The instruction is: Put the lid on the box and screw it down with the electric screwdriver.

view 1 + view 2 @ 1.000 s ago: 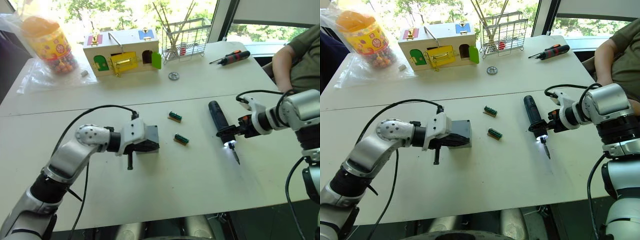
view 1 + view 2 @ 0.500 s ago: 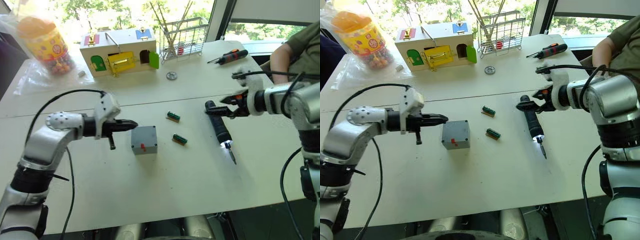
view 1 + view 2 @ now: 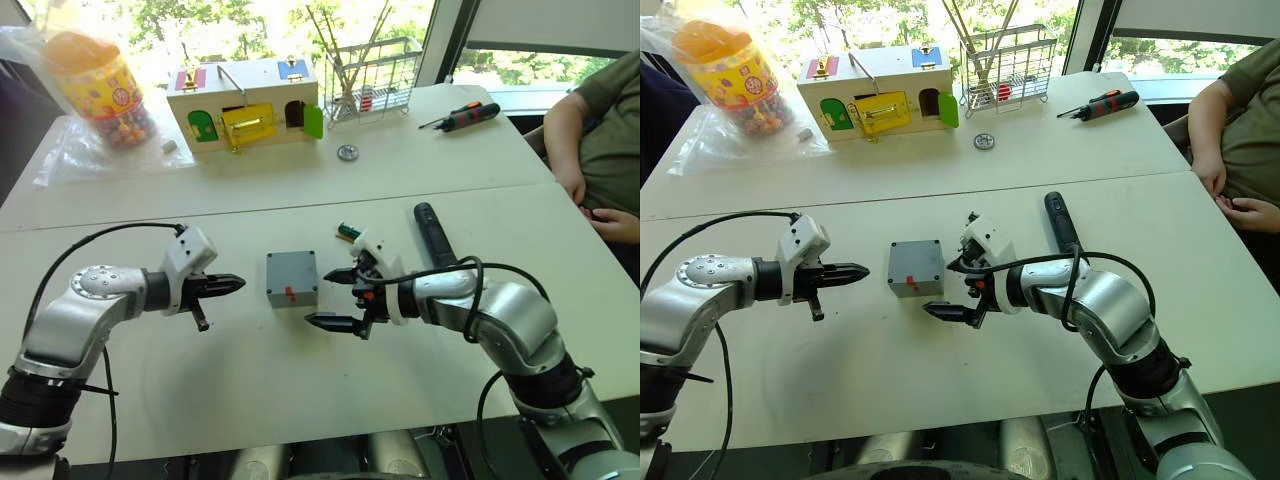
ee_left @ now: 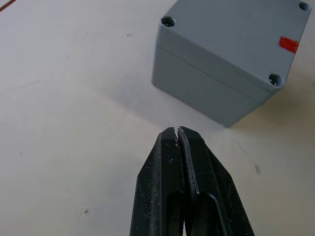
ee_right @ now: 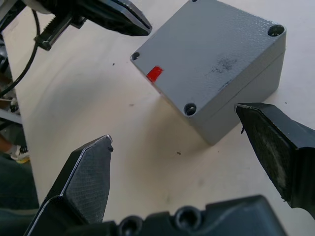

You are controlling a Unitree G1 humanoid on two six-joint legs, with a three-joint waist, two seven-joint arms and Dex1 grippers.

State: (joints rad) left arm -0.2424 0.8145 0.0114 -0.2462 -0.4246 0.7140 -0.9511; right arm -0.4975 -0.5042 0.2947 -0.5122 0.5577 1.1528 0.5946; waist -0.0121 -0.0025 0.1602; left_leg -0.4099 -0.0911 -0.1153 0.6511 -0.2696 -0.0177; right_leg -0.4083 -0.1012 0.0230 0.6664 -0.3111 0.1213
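Observation:
The grey box (image 3: pixel 291 285) stands in the middle of the table with the lid (image 4: pixel 236 39) seated on top of it, a red mark and corner screw holes on the lid. My left gripper (image 3: pixel 228 284) is shut and empty, pointing at the box from a short way to its left. On the box's right, my right gripper (image 3: pixel 322 298) is open with one finger near the box's right corner and the other in front of it, holding nothing. The black electric screwdriver (image 3: pixel 432 230) lies on the table behind my right forearm, partly covered by it.
At the back stand a wooden box with coloured doors (image 3: pixel 245 100), a jar of sweets (image 3: pixel 95 85) and a wire rack (image 3: pixel 370 75). A red-and-black hand screwdriver (image 3: pixel 465 115), a metal disc (image 3: pixel 347 152) and a small green part (image 3: pixel 347 231) lie around. A person (image 3: pixel 600 130) sits at the right.
My left gripper has drawn back off the box to its left. My right gripper has moved away from the electric screwdriver, which still lies on the table, and swung left to the box, open.

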